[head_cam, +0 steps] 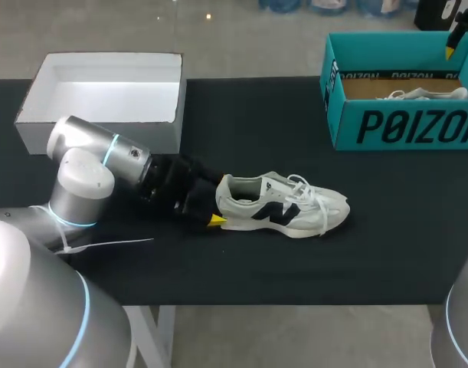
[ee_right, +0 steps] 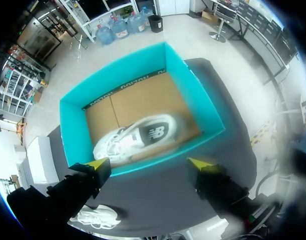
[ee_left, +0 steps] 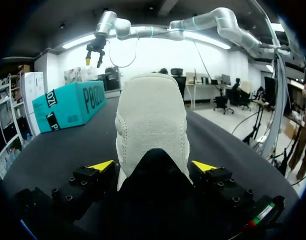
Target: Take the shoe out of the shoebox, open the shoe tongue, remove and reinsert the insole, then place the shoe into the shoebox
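A white sneaker (head_cam: 283,205) with a dark side logo lies on the black table, toe pointing right. My left gripper (head_cam: 218,207) is at its heel. In the left wrist view the heel (ee_left: 151,120) stands between the open fingers of the left gripper (ee_left: 153,166), with small gaps on both sides. The teal shoebox (head_cam: 402,126) stands at the back right with a second white sneaker (head_cam: 425,94) inside. My right gripper (head_cam: 457,38) hangs open above that box. From the right wrist, the right gripper (ee_right: 153,165) looks down on the shoebox (ee_right: 75,130) and the sneaker (ee_right: 135,137) lying in it.
An open white box (head_cam: 165,132) sits at the back left, just behind my left arm. The teal shoebox (ee_left: 67,105) lies ahead of the left gripper, to one side. The table's front edge runs well below the sneaker.
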`<action>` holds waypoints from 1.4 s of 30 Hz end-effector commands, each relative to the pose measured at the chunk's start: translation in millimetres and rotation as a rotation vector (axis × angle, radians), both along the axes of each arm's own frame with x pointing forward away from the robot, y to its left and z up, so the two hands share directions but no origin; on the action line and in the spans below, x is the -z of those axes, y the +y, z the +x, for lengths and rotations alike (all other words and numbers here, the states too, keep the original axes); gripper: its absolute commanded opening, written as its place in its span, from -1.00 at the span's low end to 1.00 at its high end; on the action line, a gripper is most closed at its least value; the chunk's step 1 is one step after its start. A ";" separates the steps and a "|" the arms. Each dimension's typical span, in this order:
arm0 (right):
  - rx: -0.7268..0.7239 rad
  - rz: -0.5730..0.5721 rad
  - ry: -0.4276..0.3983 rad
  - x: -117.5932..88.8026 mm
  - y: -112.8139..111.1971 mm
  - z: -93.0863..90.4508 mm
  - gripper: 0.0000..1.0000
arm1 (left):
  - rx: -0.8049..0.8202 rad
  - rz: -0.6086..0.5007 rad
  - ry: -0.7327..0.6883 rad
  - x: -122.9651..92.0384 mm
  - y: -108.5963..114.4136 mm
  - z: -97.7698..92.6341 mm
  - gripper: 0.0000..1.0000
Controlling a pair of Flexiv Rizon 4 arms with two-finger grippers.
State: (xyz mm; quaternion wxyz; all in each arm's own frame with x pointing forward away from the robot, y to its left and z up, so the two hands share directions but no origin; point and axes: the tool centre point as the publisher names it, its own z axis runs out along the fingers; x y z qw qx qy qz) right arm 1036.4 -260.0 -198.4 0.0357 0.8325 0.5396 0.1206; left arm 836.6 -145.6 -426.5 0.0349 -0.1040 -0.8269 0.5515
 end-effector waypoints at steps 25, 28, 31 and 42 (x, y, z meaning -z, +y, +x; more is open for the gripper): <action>0.001 -0.001 0.001 0.0 0.3 0.1 1.00 | -0.021 -0.010 -0.026 10.7 -6.2 1.6 -1.00; 0.001 -0.001 0.001 0.0 0.3 0.1 1.00 | -0.021 -0.010 -0.026 10.7 -6.2 1.6 -1.00; 0.001 -0.001 0.001 0.0 0.3 0.1 1.00 | -0.021 -0.010 -0.026 10.7 -6.2 1.6 -1.00; 0.006 -0.012 -0.005 -2.6 14.1 -4.8 1.00 | -0.021 -0.010 -0.026 10.7 -6.2 1.6 -1.00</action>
